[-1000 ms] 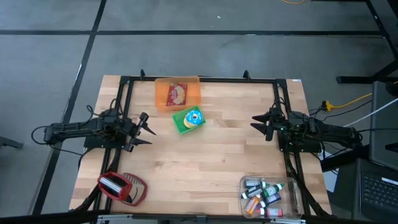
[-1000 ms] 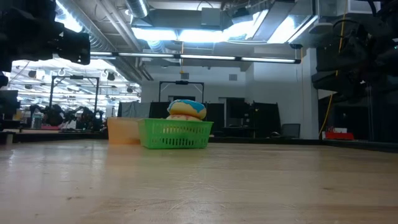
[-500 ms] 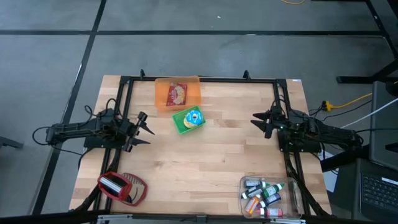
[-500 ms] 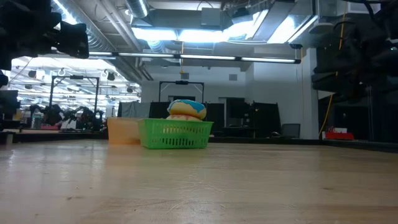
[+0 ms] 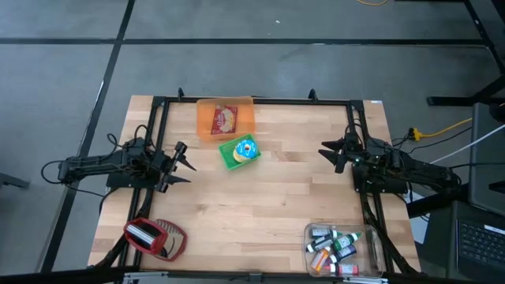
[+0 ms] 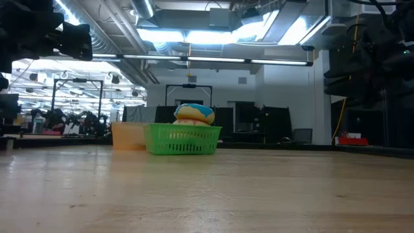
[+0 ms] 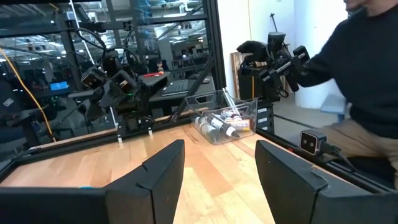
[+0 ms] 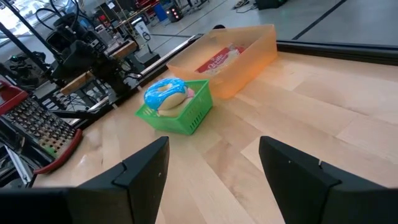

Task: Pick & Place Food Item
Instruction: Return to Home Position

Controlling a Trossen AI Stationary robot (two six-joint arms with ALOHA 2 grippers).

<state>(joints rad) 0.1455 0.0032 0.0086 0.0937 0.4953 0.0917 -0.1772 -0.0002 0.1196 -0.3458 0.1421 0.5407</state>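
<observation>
A green basket (image 5: pixel 239 151) stands on the table's far middle, and a donut with blue icing lies in it. Behind it, at the far edge, an orange bin (image 5: pixel 226 118) holds a red and white packet (image 8: pixel 217 59). My left gripper (image 5: pixel 185 163) hovers open at the table's left side and points toward the right. My right gripper (image 5: pixel 330 155) hovers open at the right side and points toward the basket. Neither has anything between its fingers.
A red basket (image 5: pixel 154 237) lies at the near left corner. A clear container of small bottles (image 5: pixel 339 246) stands at the near right. A black frame (image 5: pixel 260 100) runs along the table's far edge and sides. A person (image 7: pixel 360 74) sits beyond the near right corner.
My right gripper has swung a little toward the table's far edge, still open.
</observation>
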